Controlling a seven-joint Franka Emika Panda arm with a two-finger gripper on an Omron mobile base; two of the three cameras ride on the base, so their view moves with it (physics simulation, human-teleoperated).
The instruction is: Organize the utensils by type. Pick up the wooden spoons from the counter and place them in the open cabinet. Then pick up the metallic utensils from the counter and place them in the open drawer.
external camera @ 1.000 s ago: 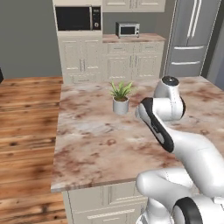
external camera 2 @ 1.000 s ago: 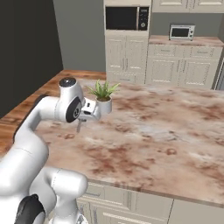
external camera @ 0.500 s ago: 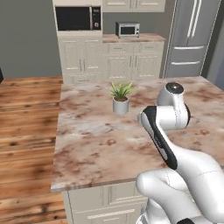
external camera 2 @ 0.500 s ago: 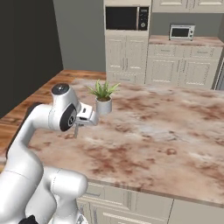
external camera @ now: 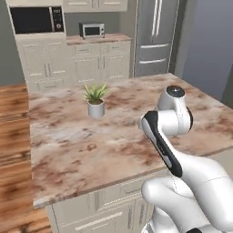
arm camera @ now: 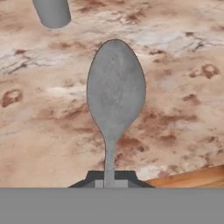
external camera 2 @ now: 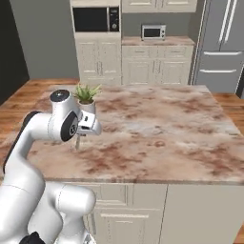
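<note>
From the left base view my own forearm and wrist hide my gripper, so that side gives me only the setting: the counter, marbled red-brown and cream, with a small potted plant standing toward its far left part, and behind it the wall cabinets with a black microwave and a small toaster oven, and the steel fridge further right.

The right base view shows what the left one hides: my gripper hangs over the near left part of the counter, just in front of the potted plant, with a slim grey piece pointing down from it toward the stone. It is too small there to tell its shape.

The hand view settles it. My fingers are closed on the thin handle of a metal spoon, which is one of the metallic utensils. Its long axis runs straight along my gripper's own line, handle at my fingertips, oval bowl pointing away from me, broad face to the camera. The marbled top lies beyond it, apart from the bowl. A grey pot base shows at upper left, and a strip of wooden floor at lower right.
</note>
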